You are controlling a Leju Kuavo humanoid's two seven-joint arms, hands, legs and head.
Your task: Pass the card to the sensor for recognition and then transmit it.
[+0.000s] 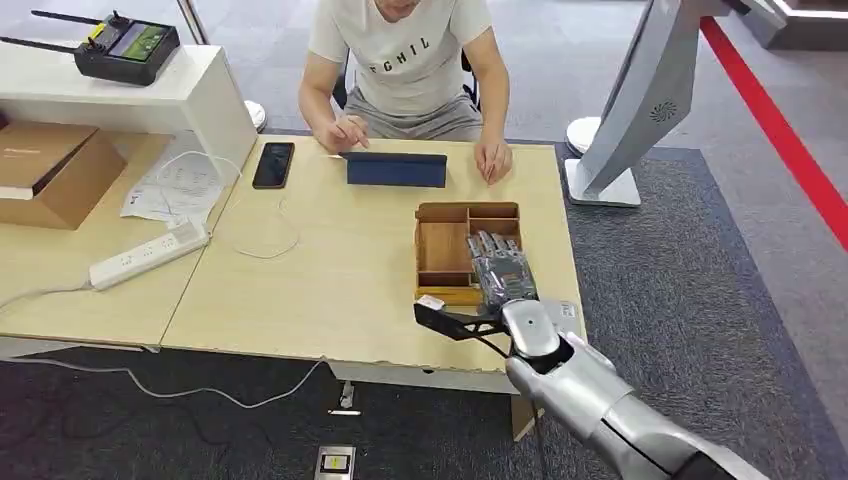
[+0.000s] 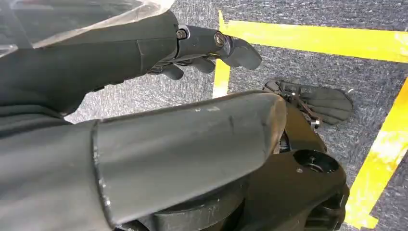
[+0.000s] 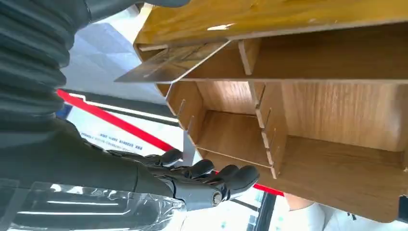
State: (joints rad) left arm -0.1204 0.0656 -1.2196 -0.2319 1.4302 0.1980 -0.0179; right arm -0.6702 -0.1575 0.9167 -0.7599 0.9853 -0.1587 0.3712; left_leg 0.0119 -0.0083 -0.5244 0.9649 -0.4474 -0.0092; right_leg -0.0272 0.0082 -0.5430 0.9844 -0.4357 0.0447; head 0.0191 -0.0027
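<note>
Wooden box (image 1: 443, 248) sits on the pale table (image 1: 330, 290) near its front edge, open top, split into several compartments. Right hand (image 1: 500, 272) hovers flat over the box's right-hand side, palm down. Its fingers (image 3: 211, 171) are stretched forward, side by side with slight gaps, clamped on nothing; the wrist camera's mount juts out sideways to the box's front left corner. In the right wrist view the card (image 3: 168, 67) is inside the box: a thin, flat, grey rectangle with a dull sheen, leaning at a slant in a narrow slot by one side wall, one corner poking past the divider. It is apart from the fingers. Its face is too blurred to read. Beyond the box, a dark blue pad (image 1: 396, 170) lies in front of a seated person (image 1: 405, 60), whose hands rest on the table either side of it. A black phone (image 1: 272, 165) lies left of the pad. Left hand (image 2: 202, 50) hangs over grey carpet with yellow tape lines, fingers loosely bent, close together, holding nothing.
</note>
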